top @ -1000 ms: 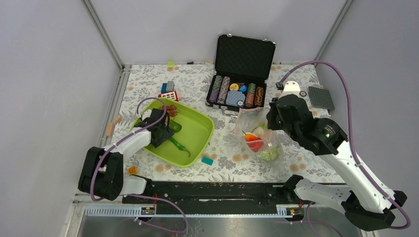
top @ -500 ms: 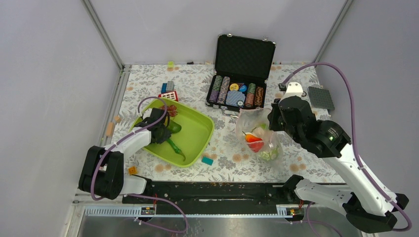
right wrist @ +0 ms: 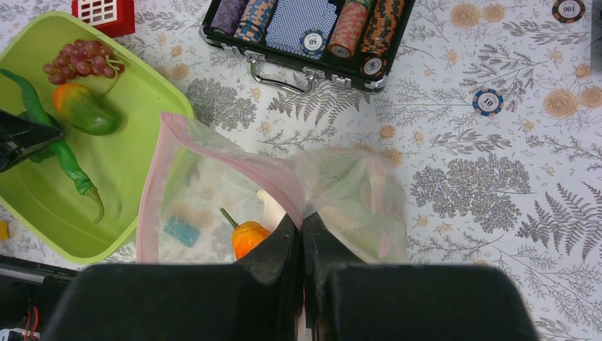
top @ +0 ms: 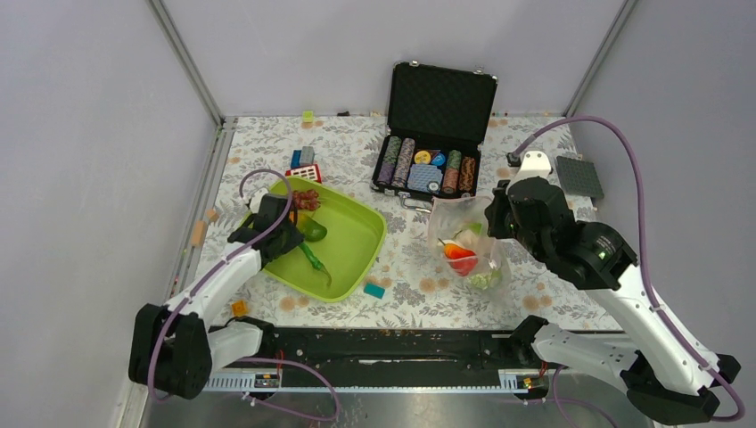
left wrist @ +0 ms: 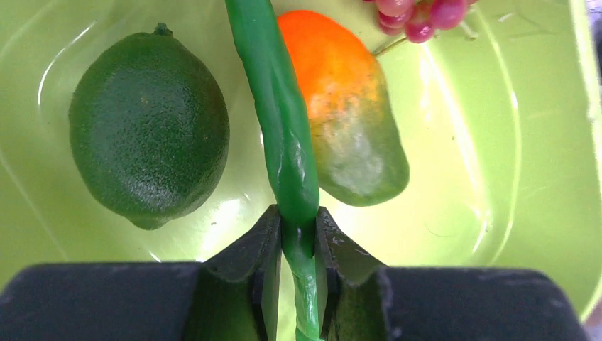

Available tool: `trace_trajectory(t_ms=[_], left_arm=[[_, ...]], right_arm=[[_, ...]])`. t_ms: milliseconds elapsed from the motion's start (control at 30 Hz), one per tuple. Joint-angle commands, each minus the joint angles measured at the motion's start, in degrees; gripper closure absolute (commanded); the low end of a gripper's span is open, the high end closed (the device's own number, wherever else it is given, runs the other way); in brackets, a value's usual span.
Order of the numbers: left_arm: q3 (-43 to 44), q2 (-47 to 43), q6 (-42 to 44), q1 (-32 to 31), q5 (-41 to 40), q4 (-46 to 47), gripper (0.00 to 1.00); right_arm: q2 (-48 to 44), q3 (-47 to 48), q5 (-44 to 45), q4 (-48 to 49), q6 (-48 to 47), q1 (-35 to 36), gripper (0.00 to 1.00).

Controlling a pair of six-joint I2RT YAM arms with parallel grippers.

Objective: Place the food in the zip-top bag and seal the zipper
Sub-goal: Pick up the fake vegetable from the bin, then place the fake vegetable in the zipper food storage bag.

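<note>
the left claw (left wrist: 298,238) is clamped on the green pod (left wrist: 278,121) over the lime tray (left wrist: 525,156); the right claw (right wrist: 301,231) pinches the zip-top bag (right wrist: 206,192) at its pink rim.

My left fingers (left wrist: 241,266) are black. The pod (left wrist: 284,128) is glossy green, the round fruit (left wrist: 149,128) dark green, the mango (left wrist: 341,114) orange fading to green, the grapes (left wrist: 419,14) purple-red, the tray (left wrist: 525,142) lime, the zipper (right wrist: 234,158) pink.

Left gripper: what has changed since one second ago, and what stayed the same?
The left gripper closed on the green pod in the lime-green tray; the pod's tip swung slightly left. The right gripper stays shut on the zip-top bag's mouth.
</note>
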Motion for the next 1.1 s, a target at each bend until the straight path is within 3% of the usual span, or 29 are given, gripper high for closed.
trace_trajectory(t_ms=[0,300,500,767,1067], left_arm=[[2.12,-5.73,1.62,0.37,1.7,-1.55,1.0],[5.73,-17.61,4.63,0.14,10.27,-1.84,1.0],[10.62,-22.88,7.43,-2.98,23.73,10.7,1.0],[24.63,-20.66,17.07,-22.27,25.75,26.59,1.0],[33.44,-10.7,26.94,-36.47,24.63,30.64,1.0]], right_arm=[[-1.17,-0.02,1.85,4.36,-0.61,0.01,1.0],[-0.7,-0.3,-0.15,5.06,-0.56,0.06,1.0],[0.04,-0.1,-2.1,5.0,1.7,0.02,1.0],[3.59,6.1,-14.6,2.66,3.57,0.06,1.0],[5.2,9.27,-19.36,1.88,9.06,-0.04,1.0]])
